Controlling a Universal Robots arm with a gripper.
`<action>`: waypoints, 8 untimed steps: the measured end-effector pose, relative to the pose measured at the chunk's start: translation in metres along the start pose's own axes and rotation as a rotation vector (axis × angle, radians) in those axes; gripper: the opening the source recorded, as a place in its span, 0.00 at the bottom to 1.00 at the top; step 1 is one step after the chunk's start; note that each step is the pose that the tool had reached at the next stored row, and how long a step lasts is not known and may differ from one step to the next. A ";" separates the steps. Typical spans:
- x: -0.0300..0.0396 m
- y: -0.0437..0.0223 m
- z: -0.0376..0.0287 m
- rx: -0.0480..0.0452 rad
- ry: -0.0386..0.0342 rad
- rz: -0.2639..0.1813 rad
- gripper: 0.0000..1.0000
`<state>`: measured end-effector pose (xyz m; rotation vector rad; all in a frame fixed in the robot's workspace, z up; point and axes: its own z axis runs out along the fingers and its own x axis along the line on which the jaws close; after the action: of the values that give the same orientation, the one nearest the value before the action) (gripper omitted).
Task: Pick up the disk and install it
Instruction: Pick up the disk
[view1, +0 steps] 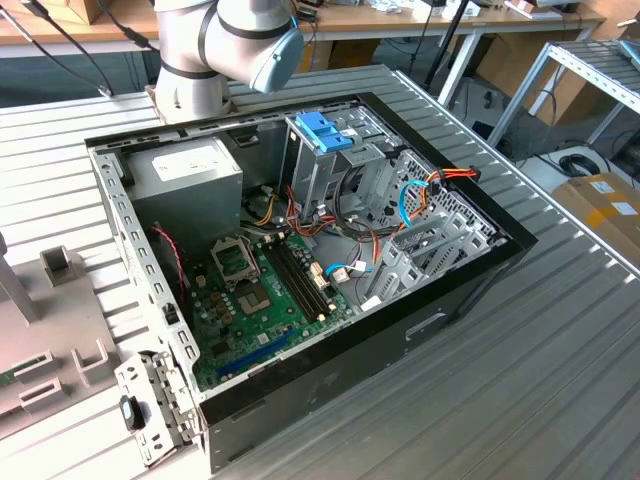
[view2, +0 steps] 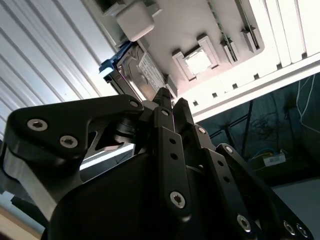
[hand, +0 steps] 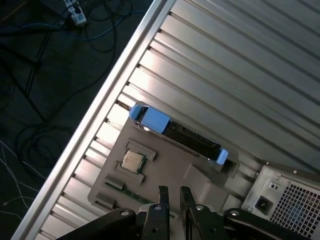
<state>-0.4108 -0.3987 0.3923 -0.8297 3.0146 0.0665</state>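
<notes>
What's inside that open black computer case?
A green motherboard, grey metal power-supply box, metal drive cage with blue clip and coloured cables. The cage hides what lies beneath.

From my end the counter (view1: 560, 330) is bare ribbed metal, brushed, and glary where the light hits. The disk (hand: 190, 137) is dull silver metal with smooth blue plastic ends and a white paper label (view2: 150, 70). The gripper (hand: 173, 192) is matt black with shiny screws. The PC case (view1: 400, 350) is raw grey sheet steel inside and satin black outside. The tray (hand: 170, 165) looks like matt grey plastic.
</notes>
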 end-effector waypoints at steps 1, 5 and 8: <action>0.0000 0.0000 0.0000 -0.0002 0.0003 -0.009 0.24; 0.0000 0.0000 0.0000 -0.0011 0.0016 -0.044 0.24; 0.0000 0.0000 0.0000 -0.0017 0.0026 -0.071 0.24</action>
<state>-0.4108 -0.3987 0.3923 -0.9369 2.9846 0.0672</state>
